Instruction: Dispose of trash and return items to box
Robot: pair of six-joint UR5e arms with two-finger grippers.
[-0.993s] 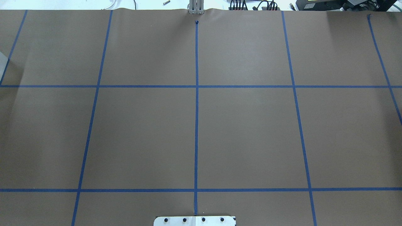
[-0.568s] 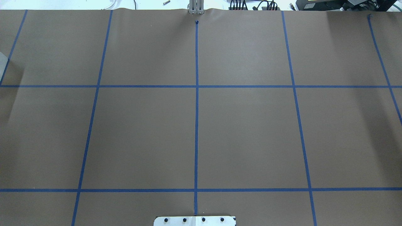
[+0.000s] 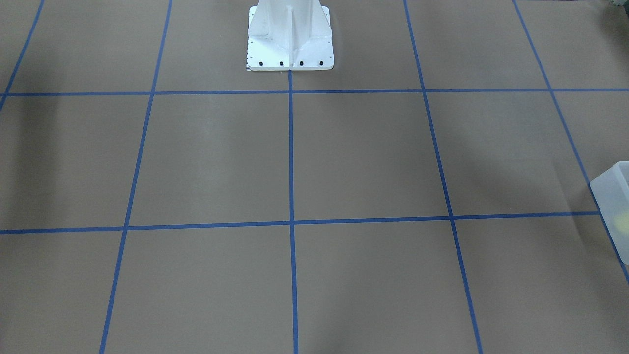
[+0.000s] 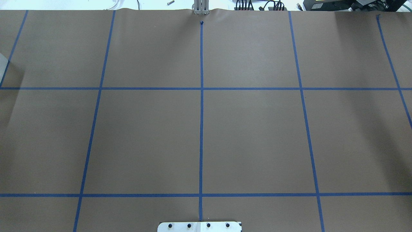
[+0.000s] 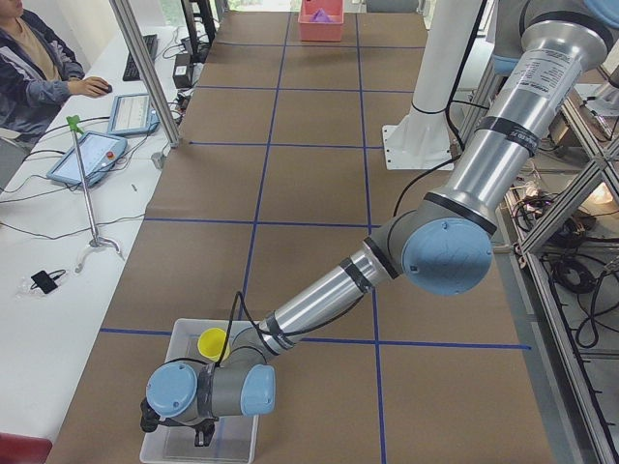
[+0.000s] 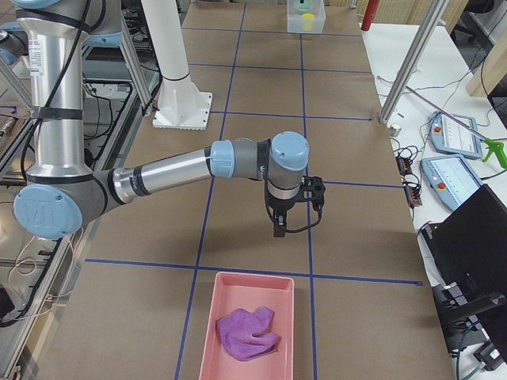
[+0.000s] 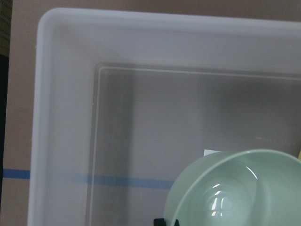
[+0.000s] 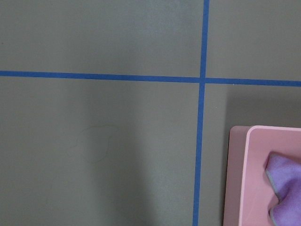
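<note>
The translucent white box (image 7: pixel 42 117) lies under my left wrist; it also shows at the near table end in the exterior left view (image 5: pixel 155 447) and at the right edge of the front view (image 3: pixel 612 189). The pale mint-green bowl (image 7: pixel 235 193) is inside the box's outline, upright and close to the camera. My left gripper (image 7: pixel 167 222) shows only its black tips, which pinch the bowl's rim. The yellow cup (image 5: pixel 212 341) stands in the box. My right gripper (image 6: pixel 283 226) hangs above bare table; I cannot tell whether it is open or shut.
A pink tray (image 6: pixel 210 332) with a crumpled purple cloth (image 6: pixel 248 332) lies at the right end of the table, near my right gripper; its corner shows in the right wrist view (image 8: pixel 256 179). The white pedestal (image 3: pixel 290 44) stands at the table's middle edge. An operator (image 5: pixel 29 68) sits beside the table.
In the overhead view the sliver of the box at the left edge looks the same. Nothing there has visibly moved.
</note>
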